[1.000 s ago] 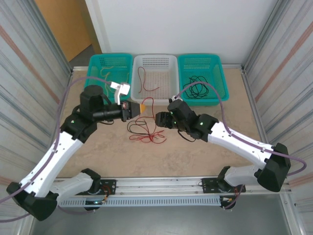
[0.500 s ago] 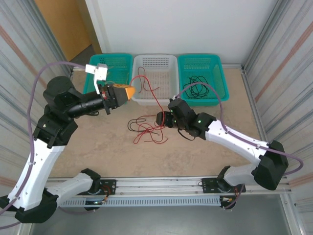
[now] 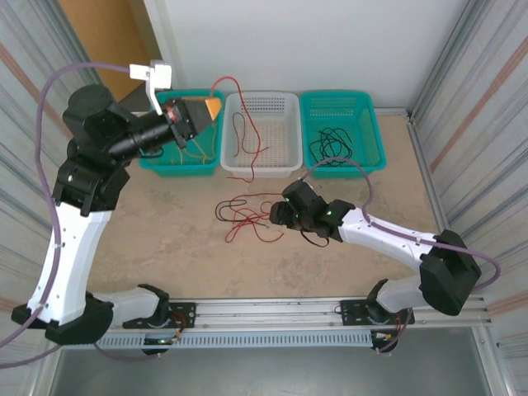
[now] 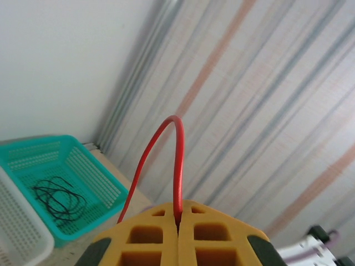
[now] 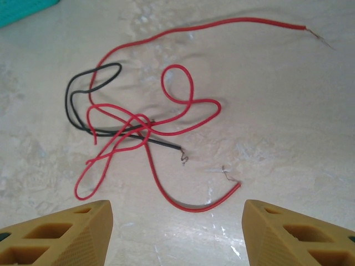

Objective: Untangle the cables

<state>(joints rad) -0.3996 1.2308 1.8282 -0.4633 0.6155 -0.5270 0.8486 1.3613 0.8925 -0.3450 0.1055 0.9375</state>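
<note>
1. White basket point(image 3: 262, 97): the reference point, at the back of the worktop point(image 3: 165, 235).
2. Left claw point(image 3: 213, 107): clenched on one red cable point(image 3: 228, 82). It has risen from in front of the basket to above its left rim.
3. Right claw point(image 3: 276, 216): released and empty, in front of the basket.
4. Remaining cables point(image 3: 247, 216): red and black, crossed in front of the basket.
5. Red cable: drawn clear of the tangle, its tail now at the basket's front rim. One strand looks nearly sorted.
</note>
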